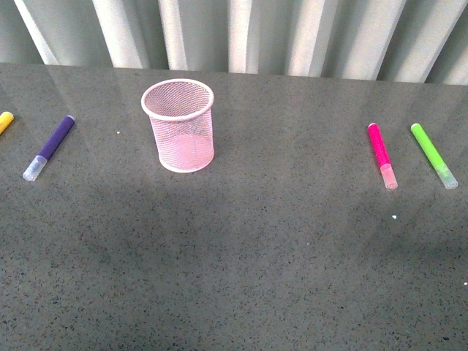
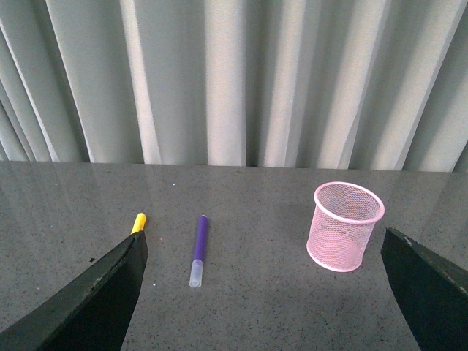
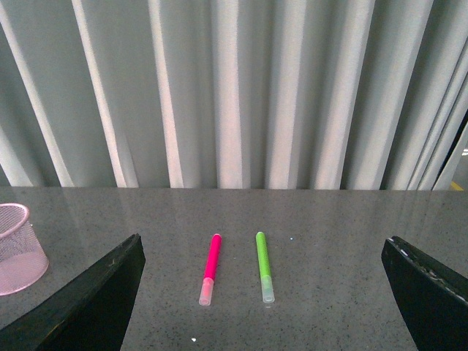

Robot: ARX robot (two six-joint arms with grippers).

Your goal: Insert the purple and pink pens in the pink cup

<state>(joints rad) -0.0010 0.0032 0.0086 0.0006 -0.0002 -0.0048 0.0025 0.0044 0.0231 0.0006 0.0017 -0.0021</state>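
Nearest the cameras, both grippers were spread wide and held nothing: the left gripper [image 2: 263,240] framed its wrist view with one dark finger at either edge, and the right gripper [image 3: 263,243] did the same in its own view. Neither arm showed in the front view, where the near part of the grey speckled desk [image 1: 234,285] lay bare. Further back, the purple pen [image 1: 49,148] lay flat on the robot's left, clear cap toward the robot, with a yellow marker [image 1: 5,121] near it at the frame's edge. On the right lay the pink pen [image 1: 382,155], just beside a lime-green marker [image 1: 433,154] and roughly parallel to it. The pink cup [image 1: 179,126] stood upright and empty, left of centre, nearer the purple pen and well apart from the pink one. A pale pleated curtain [image 1: 234,33] hung behind the desk. The likeliest slip would be the right gripper closing on the green marker, given how close the two lay. A round pen lying flat might also roll from a poorly centred pinch. The light mesh cup could tip if a pen struck its rim at a slant.
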